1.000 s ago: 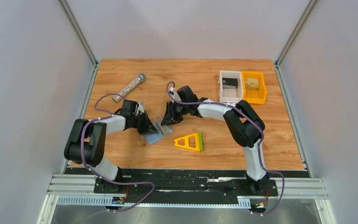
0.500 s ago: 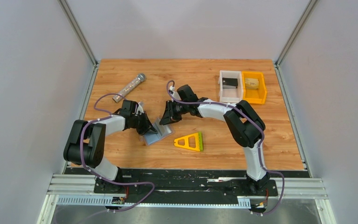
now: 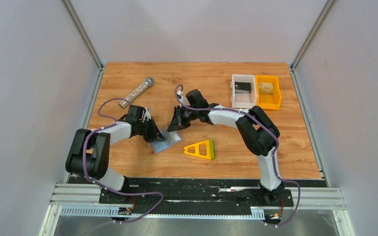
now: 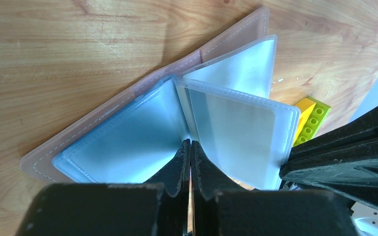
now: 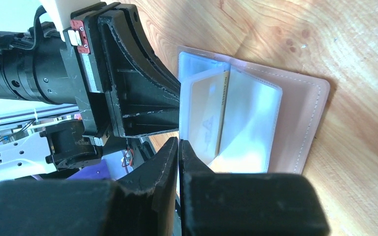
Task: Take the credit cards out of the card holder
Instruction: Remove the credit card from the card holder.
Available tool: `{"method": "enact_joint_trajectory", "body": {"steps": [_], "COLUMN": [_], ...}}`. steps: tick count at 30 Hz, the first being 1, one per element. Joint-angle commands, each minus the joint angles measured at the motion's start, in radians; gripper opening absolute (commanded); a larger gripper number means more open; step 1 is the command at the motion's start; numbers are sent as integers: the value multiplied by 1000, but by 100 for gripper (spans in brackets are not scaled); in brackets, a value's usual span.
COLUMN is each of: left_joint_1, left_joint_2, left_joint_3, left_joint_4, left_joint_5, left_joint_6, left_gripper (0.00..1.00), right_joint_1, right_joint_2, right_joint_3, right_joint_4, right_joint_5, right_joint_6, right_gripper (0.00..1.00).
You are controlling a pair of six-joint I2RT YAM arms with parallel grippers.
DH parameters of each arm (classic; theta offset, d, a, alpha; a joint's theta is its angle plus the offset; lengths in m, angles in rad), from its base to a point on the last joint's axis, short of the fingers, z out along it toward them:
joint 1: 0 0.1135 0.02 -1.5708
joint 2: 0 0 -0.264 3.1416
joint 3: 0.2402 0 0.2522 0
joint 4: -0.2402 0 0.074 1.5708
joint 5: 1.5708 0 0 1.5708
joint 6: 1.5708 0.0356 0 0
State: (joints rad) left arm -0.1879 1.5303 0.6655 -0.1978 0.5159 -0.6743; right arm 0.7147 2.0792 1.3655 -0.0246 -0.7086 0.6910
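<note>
While left gripper (image 4: 191,146) and right gripper (image 5: 178,143) sit close together at the card holder (image 4: 123,140), we judge the credit card (image 5: 204,118) stiff, slick. Pinch its edge.

The card holder (image 4: 128,142) has glossy plastic sleeves — perhaps a leatherette cover.

Right gripper (image 5: 178,142): the jaws, parted a second ago, are now brought almost together and are set at the near edge of a clear sleeve (image 5: 250,115) of the card holder (image 3: 163,144). In the top view this gripper is shifted slightly to the left. Left arm (image 3: 89,153): the elbow is moved slightly outward to the left and nearer the front edge of the table (image 3: 256,147).
</note>
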Motion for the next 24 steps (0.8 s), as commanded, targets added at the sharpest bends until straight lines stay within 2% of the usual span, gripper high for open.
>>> {"method": "enact_joint_trajectory", "body": {"steps": [1, 8, 14, 24], "left_joint_1": [5, 5, 5, 5], "left_joint_2": [-40, -72, -149, -229], "left_joint_3": [10, 19, 46, 65], "left_joint_4": [-10, -70, -146, -181], "left_joint_5": [-15, -46, -121, -140], "left_joint_6": [19, 19, 18, -1], "left_gripper": [5, 10, 25, 40], "right_joint_1": [18, 26, 31, 42], "right_joint_2": [-14, -1, -5, 11], "right_joint_3": [8, 18, 25, 45], "right_joint_4": [43, 29, 0, -24], "right_joint_5": [-10, 12, 13, 21], "right_joint_6": [2, -6, -11, -20], "right_gripper": [6, 7, 12, 16]}}
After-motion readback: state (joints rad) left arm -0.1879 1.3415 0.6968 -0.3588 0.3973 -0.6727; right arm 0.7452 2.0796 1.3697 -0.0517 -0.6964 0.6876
